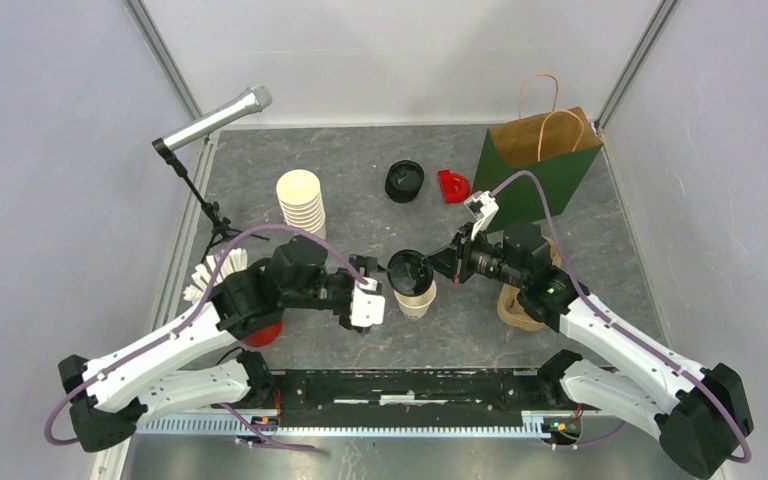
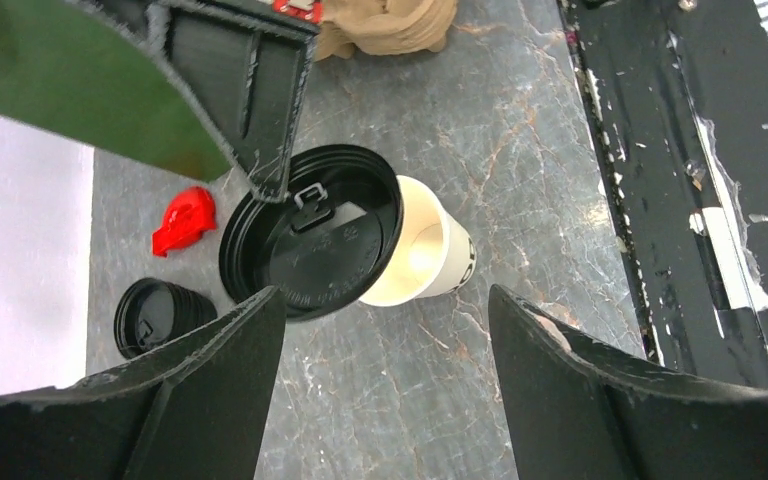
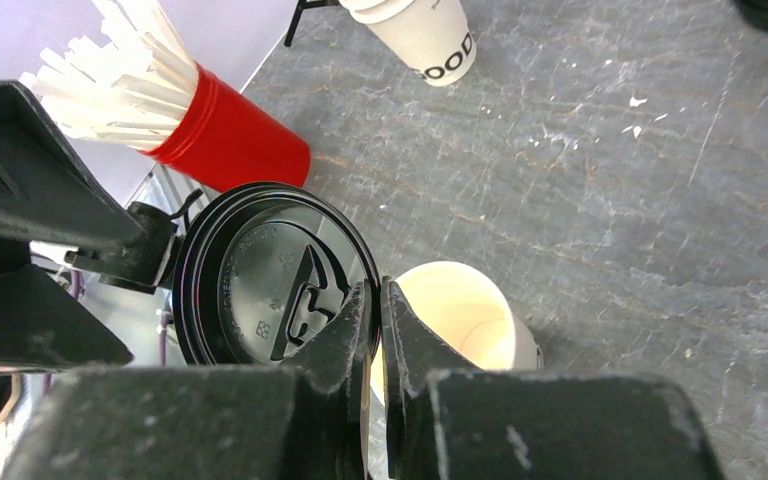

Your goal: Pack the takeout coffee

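Since your right gripper (image 3: 378, 300) is clamped on the rim of the round black plastic lid (image 3: 260, 290), the lid hangs tilted and off-centre over the open cream-white paper cup (image 3: 465, 310), covering part of its mouth. Your left gripper (image 2: 380, 330) hovers just left of that cup, jaws apart and empty.

Two white arms (image 1: 160, 348), black joints (image 1: 295, 270), seemingly braided purple cables (image 1: 260, 230).

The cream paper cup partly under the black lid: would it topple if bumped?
Probably: the cream paper cup looks empty, so likely light. It narrows toward its base, so may tip easily. Its thin walls would probably dent if squeezed.
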### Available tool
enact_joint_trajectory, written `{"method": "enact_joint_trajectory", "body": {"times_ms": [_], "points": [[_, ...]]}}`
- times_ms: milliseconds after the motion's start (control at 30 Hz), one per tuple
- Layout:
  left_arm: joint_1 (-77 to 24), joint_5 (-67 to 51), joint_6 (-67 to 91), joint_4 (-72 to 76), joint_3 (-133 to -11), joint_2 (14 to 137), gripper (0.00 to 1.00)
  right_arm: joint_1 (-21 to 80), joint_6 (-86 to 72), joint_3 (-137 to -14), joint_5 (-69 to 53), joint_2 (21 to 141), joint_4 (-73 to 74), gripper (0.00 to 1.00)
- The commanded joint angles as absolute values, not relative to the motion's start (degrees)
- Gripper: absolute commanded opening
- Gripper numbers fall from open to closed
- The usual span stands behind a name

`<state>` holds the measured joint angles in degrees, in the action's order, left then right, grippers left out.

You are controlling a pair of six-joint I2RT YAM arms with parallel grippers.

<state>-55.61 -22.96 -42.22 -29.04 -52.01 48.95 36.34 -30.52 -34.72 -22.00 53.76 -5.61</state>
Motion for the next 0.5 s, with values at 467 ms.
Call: {"method": "enact_joint_trajectory", "body": {"times_ms": [467], "points": [[-66.5,-8.5,-58.5,-26.5,-54.2,59.2,0.66,36.8,-33.6,-34.2,-24.7,54.0,-8.4,0.1]]}}
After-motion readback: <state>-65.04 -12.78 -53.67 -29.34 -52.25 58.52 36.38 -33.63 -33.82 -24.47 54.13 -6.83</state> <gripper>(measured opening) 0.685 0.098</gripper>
